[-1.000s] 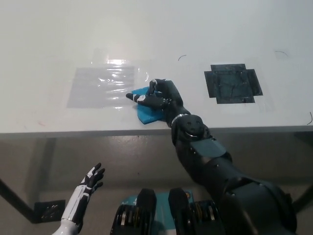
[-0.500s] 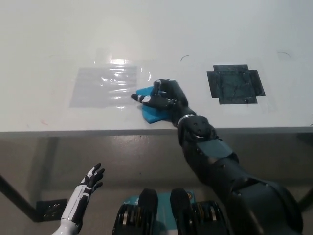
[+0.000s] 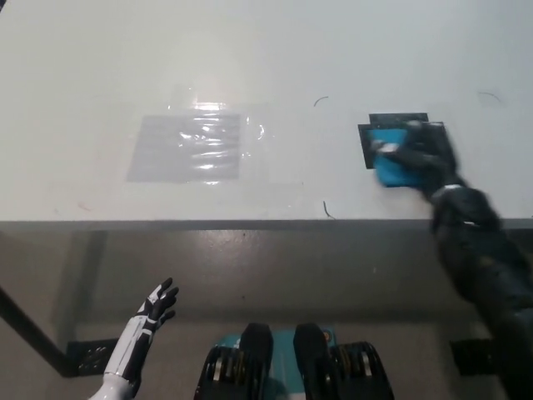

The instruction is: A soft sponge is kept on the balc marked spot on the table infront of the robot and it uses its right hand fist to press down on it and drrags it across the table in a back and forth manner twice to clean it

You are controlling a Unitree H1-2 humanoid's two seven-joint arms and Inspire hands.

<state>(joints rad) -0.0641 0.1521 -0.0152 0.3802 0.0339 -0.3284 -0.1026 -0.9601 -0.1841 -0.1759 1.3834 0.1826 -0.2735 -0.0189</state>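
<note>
A blue sponge [image 3: 388, 162] lies on the black marked spot [image 3: 391, 122] at the right of the white table [image 3: 250, 58]. My black right hand [image 3: 423, 155] grips it in a fist, covering the sponge's right part and most of the mark. The right arm runs back to the bottom right corner. Below the table's front edge at the lower left hangs my white left hand [image 3: 154, 307], open with its fingers spread and holding nothing.
A shiny clear film patch [image 3: 190, 147] is stuck on the table left of centre. Small dark pen marks [image 3: 328, 208] show near the front edge and at the far right. The table's front edge [image 3: 216, 223] runs across the middle of the view.
My right fist has dragged the sponge from the table's centre, beside the film patch, rightward onto the black mark. The camera has shifted slightly. The left hand has stayed still.
</note>
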